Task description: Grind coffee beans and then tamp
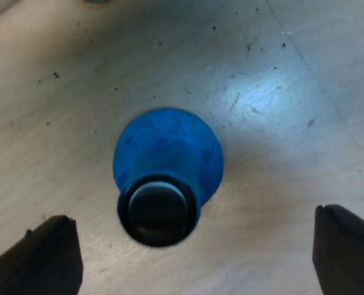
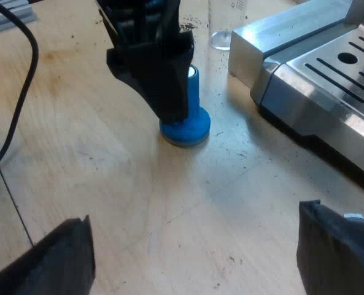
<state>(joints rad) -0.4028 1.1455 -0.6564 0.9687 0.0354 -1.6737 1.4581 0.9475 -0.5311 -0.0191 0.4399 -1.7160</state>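
Task item: blue tamper stands upright on the wood table, wide base down, dark round cap up. Your L gripper hangs straight above it, fingers spread wide, one on either side of the tamper and both clear of it, nothing pinched. Seen from your R wrist cam, that L gripper reaches down over the tamper and hides part of its stem; blue base shows below it.

Dark coffee specks scattered on the table around the tamper.

Your R gripper hovers over bare table near the tamper, fingers wide apart, holding nothing.

Beyond the tamper: measuring glass, clear, upright on the table, just beside the corner of the espresso machine. Machine's slotted drip tray faces up; tamper is near the machine's base but apart from it
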